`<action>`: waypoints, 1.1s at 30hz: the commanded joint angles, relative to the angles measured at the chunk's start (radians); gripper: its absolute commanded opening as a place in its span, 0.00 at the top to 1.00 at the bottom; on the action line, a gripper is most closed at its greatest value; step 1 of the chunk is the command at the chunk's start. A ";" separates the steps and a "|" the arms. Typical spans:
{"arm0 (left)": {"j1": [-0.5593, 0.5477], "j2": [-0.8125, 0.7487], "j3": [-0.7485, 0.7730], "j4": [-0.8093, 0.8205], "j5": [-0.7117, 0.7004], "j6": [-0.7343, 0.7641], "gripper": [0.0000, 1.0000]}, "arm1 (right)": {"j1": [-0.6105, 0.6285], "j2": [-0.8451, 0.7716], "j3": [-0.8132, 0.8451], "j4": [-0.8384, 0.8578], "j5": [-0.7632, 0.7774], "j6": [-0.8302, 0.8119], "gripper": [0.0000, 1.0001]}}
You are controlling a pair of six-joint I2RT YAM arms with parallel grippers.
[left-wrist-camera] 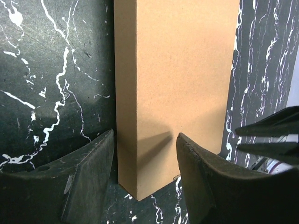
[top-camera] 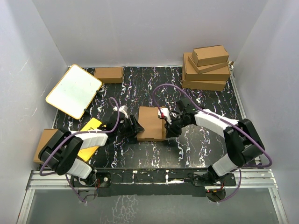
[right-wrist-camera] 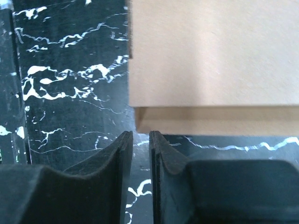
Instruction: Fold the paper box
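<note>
The paper box [top-camera: 152,122] lies with its lid down but its right side not yet closed, in the middle of the black marbled table, a thin brown cardboard mailer. My left gripper [top-camera: 133,127] is at its left side. In the left wrist view its fingers stand open astride the near corner of the box [left-wrist-camera: 177,84]: one finger [left-wrist-camera: 88,177] beside the side wall, the other over the top face. My right gripper [top-camera: 168,125] is at the box's right side. In the right wrist view the right gripper [right-wrist-camera: 140,135] shows a narrow empty gap, its tips just short of the box's edge [right-wrist-camera: 210,119].
A stack of folded brown boxes [top-camera: 205,70] stands at the back right, and a single one [top-camera: 109,74] at the back. A white board with an orange rim [top-camera: 74,91] leans at the left. A yellow card [top-camera: 91,133] and brown cardboard [top-camera: 42,144] lie near my left arm.
</note>
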 commanded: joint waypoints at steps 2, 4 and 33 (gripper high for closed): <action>0.008 -0.049 -0.010 -0.100 0.000 0.032 0.45 | -0.092 -0.045 0.030 0.103 0.018 0.082 0.80; 0.010 -0.055 -0.001 -0.105 0.004 0.039 0.45 | -0.126 -0.033 0.027 0.123 0.031 0.124 0.84; 0.015 0.036 0.061 -0.083 0.061 0.076 0.45 | -0.146 0.140 0.008 0.231 -0.103 0.487 0.91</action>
